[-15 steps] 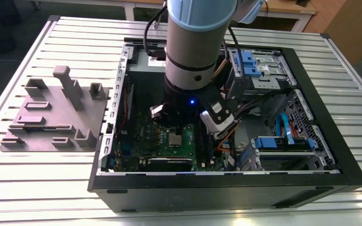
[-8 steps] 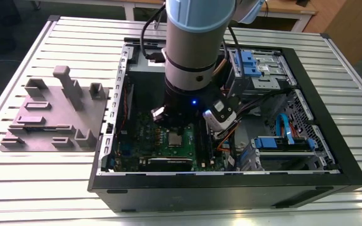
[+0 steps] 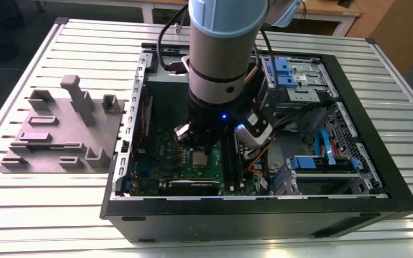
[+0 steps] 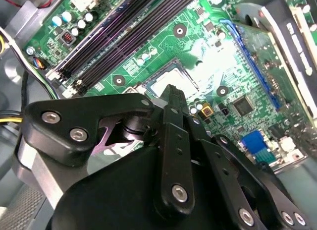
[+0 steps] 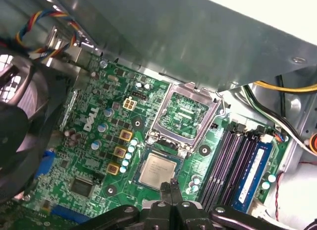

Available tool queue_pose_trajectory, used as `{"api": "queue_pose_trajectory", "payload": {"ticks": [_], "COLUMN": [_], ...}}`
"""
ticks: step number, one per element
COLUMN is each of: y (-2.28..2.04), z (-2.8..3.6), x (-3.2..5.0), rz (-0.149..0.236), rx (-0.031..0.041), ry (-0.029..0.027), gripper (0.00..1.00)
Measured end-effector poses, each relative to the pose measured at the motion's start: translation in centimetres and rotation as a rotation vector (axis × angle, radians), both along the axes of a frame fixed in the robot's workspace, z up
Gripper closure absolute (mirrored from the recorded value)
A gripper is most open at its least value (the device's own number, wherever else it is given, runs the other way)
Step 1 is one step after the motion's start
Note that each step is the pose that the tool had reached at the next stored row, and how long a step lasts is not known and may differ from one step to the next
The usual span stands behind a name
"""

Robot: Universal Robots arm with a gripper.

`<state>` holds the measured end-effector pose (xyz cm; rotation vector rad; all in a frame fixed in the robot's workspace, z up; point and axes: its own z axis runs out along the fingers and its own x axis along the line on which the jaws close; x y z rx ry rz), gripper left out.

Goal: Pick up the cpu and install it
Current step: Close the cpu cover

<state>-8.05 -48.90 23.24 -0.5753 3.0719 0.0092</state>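
One claw: the black claw (image 5: pixel 172 186) is seen hovering just above the motherboard, its fingertips drawn together, nothing held.
CPU: the small flat square silvery-grey cpu (image 5: pixel 156 171) is seated in its socket on the green motherboard (image 5: pixel 94 160), beside the raised silver socket frame (image 5: pixel 186 116).

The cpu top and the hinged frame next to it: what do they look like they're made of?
The cpu top looks like brushed metal, silvery grey with a soft matte sheen and a paler rim. The hinged frame looks like bare stamped steel, shinier, with bright glints along its thin edges. Both sit on the green motherboard, which appears to be lacquered circuit board. The claw hangs just above the cpu.
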Motion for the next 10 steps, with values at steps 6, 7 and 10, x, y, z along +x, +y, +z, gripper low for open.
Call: {"api": "queue_pose_trajectory", "payload": {"ticks": [6, 7, 10], "y": [0.0, 0.0, 0.0], "z": [-0.03, -0.03, -0.03], "x": [0.12, 0.13, 0.18], "rz": [0.048, 0.056, 0.079], "rx": [0.0001, 0.0002, 0.0001], "ry": [-0.0021, -0.0023, -0.0027], "gripper": [0.9, 0.9, 0.9]}}
